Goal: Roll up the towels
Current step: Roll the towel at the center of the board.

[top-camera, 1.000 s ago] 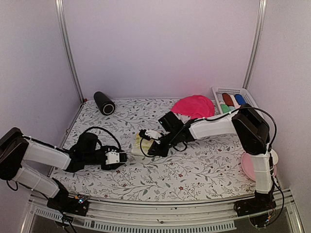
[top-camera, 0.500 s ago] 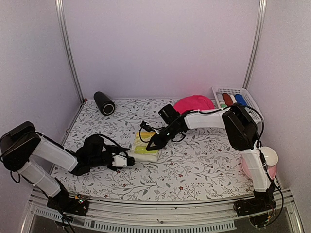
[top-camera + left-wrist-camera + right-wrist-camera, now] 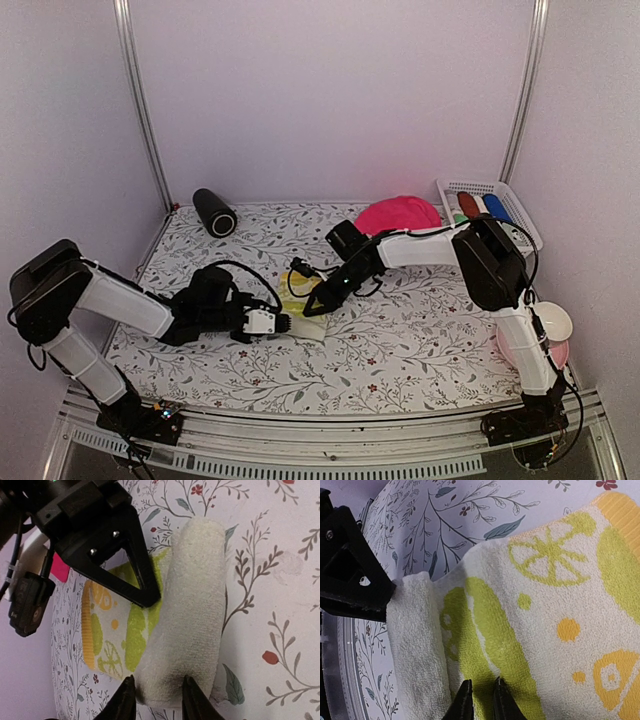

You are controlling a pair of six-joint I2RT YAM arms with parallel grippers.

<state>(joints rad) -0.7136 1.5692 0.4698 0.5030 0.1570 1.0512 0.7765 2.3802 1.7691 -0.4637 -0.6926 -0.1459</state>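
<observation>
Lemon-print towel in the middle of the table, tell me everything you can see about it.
The towel is soft, pale yellow terry printed with lime-green and orange citrus slices, with a ribbed orange band at one end. It lies on the floral-patterned table, partly rolled: one edge is turned into a plump roll showing the plain pale back, and the rest lies flat. The right gripper, fingers nearly together, presses into the crease beside the roll. The left gripper has its fingers at the roll's end; whether they clamp it is unclear.

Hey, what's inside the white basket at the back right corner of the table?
At least three rolled towels show: red roll, blue roll, green roll. The right arm covers the basket's near end, so more may be hidden.
</observation>
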